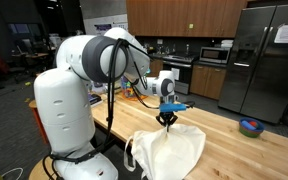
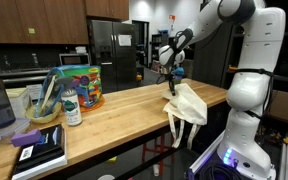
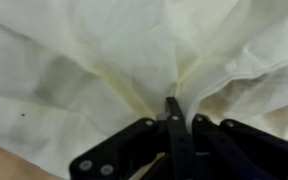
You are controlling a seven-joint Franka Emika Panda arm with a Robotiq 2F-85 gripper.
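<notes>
A cream cloth bag (image 1: 169,150) lies on the wooden table, its middle pulled up into a peak. In both exterior views my gripper (image 1: 167,118) (image 2: 170,86) points straight down onto that peak and is shut on a pinch of the fabric. The bag (image 2: 187,103) hangs partly over the table's edge, with its handles dangling below. The wrist view is filled by the cloth (image 3: 94,55), whose folds run together at my black fingertips (image 3: 172,104), pressed together around the fabric.
The wooden table (image 2: 114,110) carries a colourful plastic bag, a bottle (image 2: 71,107), a bowl with utensils (image 2: 44,108) and a dark book (image 2: 39,150) at one end. A small bowl (image 1: 250,127) sits farther along. A fridge and kitchen cabinets stand behind.
</notes>
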